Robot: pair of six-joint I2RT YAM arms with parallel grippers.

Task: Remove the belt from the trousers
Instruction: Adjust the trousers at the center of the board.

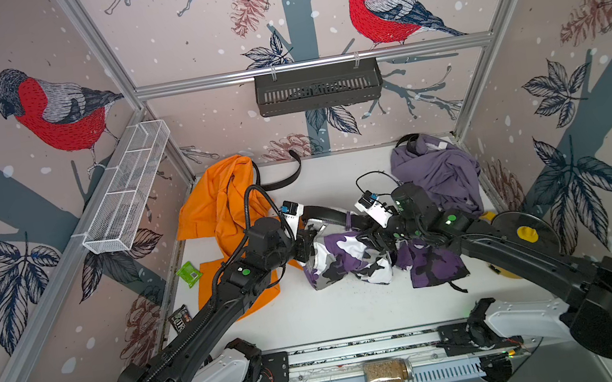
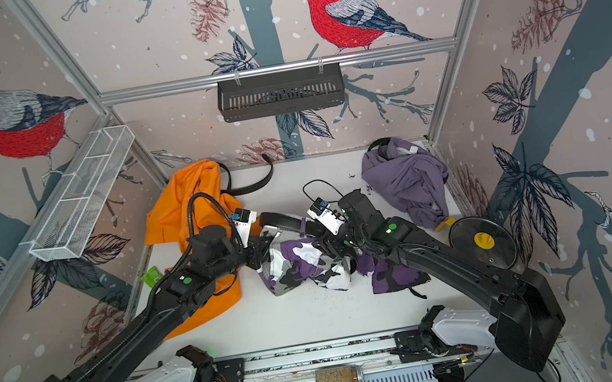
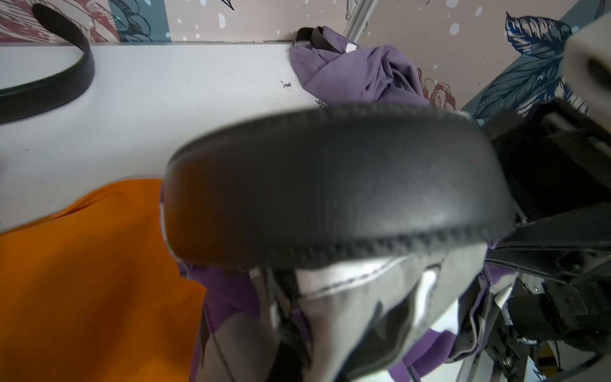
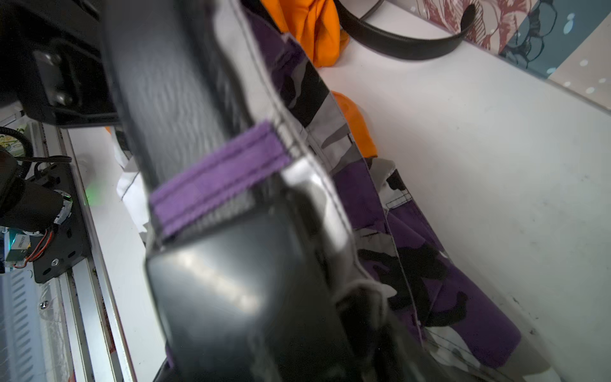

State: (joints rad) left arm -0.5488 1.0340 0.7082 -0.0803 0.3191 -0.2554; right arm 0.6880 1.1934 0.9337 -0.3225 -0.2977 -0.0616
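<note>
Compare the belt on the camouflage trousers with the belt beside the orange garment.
The camouflage trousers' belt is threaded under a purple belt loop; the back belt, beside the orange garment, curves with a free end over the table. The trousers' belt sits mid-table; the back belt near the wall. Both are black.

Trousers (image 1: 348, 261) central, belt (image 1: 326, 213) along far edge; garment (image 1: 217, 213) left; crumpled cloth (image 1: 437, 172) behind-right.

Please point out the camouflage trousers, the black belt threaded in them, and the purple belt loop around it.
camouflage trousers (image 1: 344, 262): in a top view, middle of the bunched cloth.
black belt (image 3: 330, 185): left wrist view, broad face of the strap.
purple belt loop (image 4: 218, 178): right wrist view, middle of the loop's band.
</note>
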